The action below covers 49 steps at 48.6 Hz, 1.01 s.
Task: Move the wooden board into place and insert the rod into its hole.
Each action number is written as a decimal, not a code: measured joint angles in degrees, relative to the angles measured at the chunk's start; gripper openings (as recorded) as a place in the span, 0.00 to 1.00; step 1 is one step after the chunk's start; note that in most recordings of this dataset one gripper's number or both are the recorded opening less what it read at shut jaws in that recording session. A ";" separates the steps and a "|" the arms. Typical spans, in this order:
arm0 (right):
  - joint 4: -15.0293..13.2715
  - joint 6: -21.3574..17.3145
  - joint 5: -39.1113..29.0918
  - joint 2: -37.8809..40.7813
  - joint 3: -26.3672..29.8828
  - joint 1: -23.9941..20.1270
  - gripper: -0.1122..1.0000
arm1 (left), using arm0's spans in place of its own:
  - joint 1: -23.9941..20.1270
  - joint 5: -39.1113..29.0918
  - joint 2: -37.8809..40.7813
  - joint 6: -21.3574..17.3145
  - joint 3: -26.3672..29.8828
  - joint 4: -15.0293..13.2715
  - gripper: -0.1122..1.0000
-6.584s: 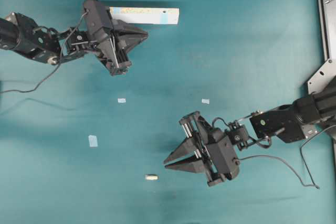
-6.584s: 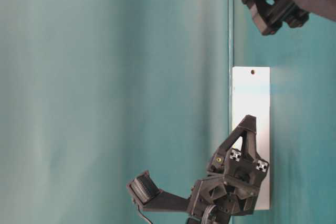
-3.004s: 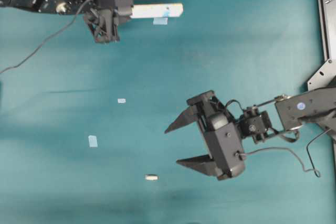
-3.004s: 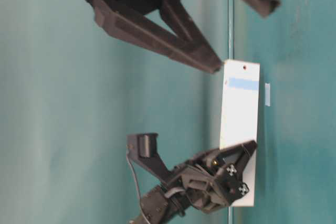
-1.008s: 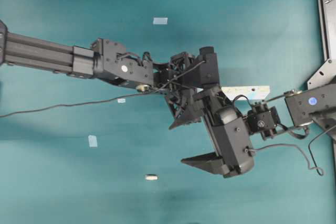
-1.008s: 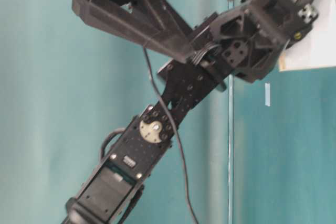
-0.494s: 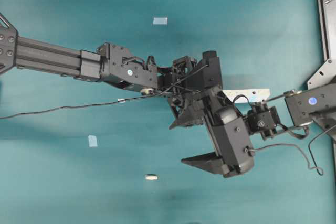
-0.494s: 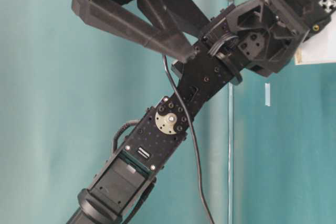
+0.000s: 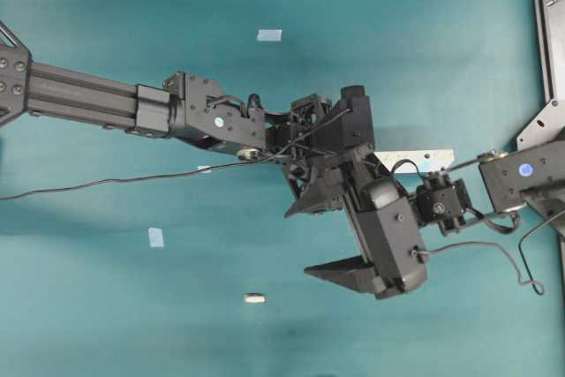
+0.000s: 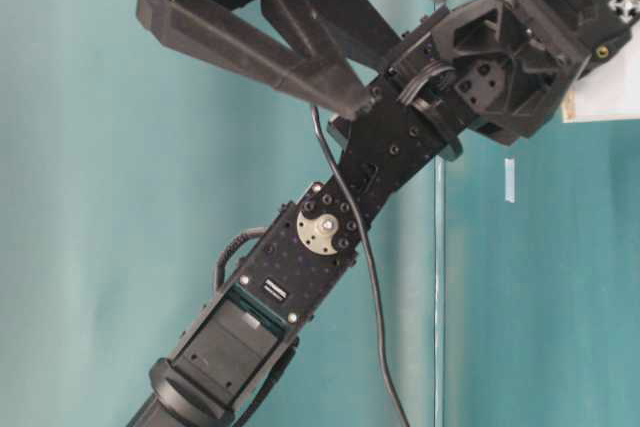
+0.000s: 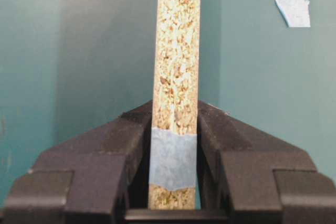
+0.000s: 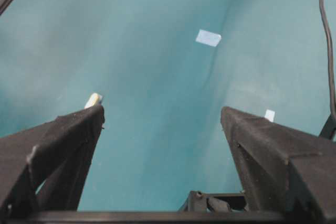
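My left gripper [image 9: 360, 154] is shut on the wooden board [image 9: 417, 159] and holds it on the table at mid-right. The board's free end points right. In the left wrist view the board [image 11: 176, 51] stands edge-on between the two fingers of the left gripper [image 11: 175, 114], showing its speckled chipboard edge and a strip of blue tape [image 11: 173, 158]. My right gripper [image 9: 298, 242] hangs wide open just below and over the left one, with nothing in it. The rod [image 9: 254, 298] lies on the table at lower centre. It shows as the rod [image 12: 93, 99] just past the left finger of the right gripper [image 12: 163, 113].
Small pale-blue tape squares [image 9: 269, 35] [image 9: 156, 237] [image 9: 205, 169] lie on the teal table. A metal frame [image 9: 547, 24] runs along the right edge. The two arms overlap at the middle, and a loose cable [image 9: 106, 184] trails left from the left arm.
The left gripper has lifted the board from the upper left and carried it to mid-right, next to the right gripper. Over the last half second hardly anything has moved.
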<state>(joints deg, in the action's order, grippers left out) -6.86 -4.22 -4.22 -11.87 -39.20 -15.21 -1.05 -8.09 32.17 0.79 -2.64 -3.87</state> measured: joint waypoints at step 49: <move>-0.09 0.00 -0.09 -0.18 0.00 0.00 0.98 | 0.00 2.02 -8.35 0.09 -12.92 0.09 0.89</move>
<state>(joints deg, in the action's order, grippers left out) -6.94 -4.22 -4.31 -12.04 -39.20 -15.21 -1.05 -6.06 23.82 0.88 -15.56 -3.78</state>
